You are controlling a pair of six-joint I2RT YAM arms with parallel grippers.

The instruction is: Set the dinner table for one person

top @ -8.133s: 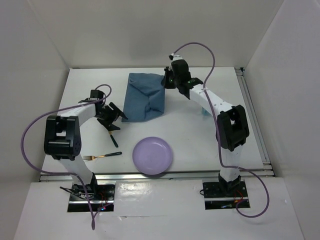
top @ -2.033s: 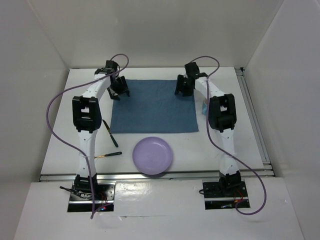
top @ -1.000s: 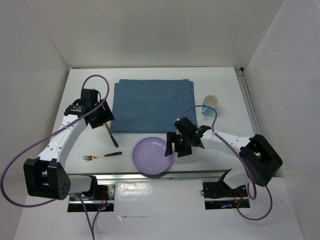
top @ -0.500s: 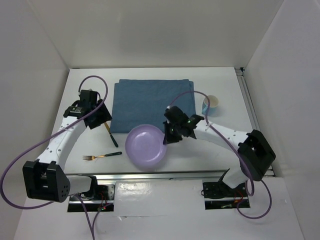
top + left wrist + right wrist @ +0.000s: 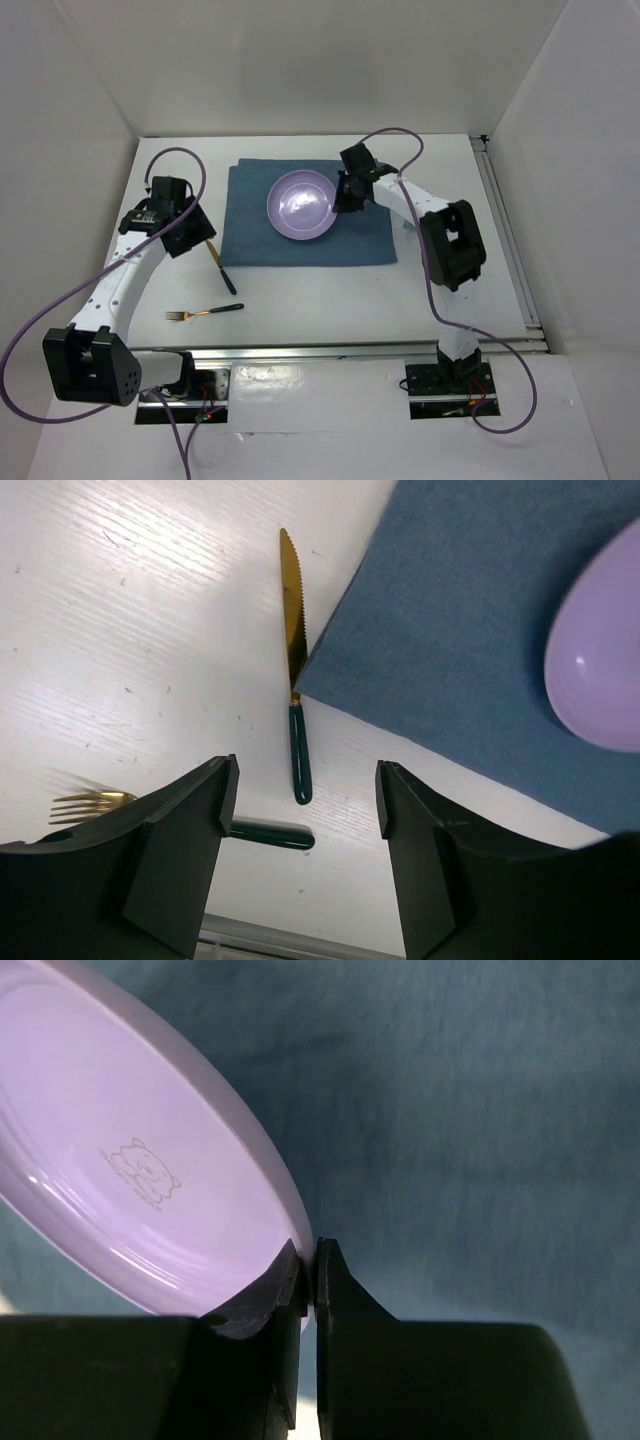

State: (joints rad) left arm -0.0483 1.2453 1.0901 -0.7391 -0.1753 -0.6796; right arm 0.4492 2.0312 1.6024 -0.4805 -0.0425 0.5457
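Note:
The white dinner table point(image 5: 450, 290) carries a blue cloth placemat point(image 5: 250, 225), spread flat. My right gripper point(image 5: 340, 196) is shut on the right rim of a lilac plate point(image 5: 302, 204) and holds it over the middle of the placemat; in the right wrist view the plate point(image 5: 140, 1190) is tilted above the cloth point(image 5: 480, 1130). My left gripper point(image 5: 190, 232) is open and empty, left of the placemat, above a gold knife with a green handle point(image 5: 293, 670). A gold fork with a green handle point(image 5: 204, 312) lies near the front left.
A white and blue paper cup point(image 5: 407, 222) stands just right of the placemat, mostly hidden behind my right arm. Metal rails run along the table's front edge point(image 5: 330, 347) and right edge point(image 5: 505, 235). White walls enclose the table.
My right gripper has carried the plate from the table's front up over the middle of the placemat. My left gripper has stayed near the knife, drifting left and up.

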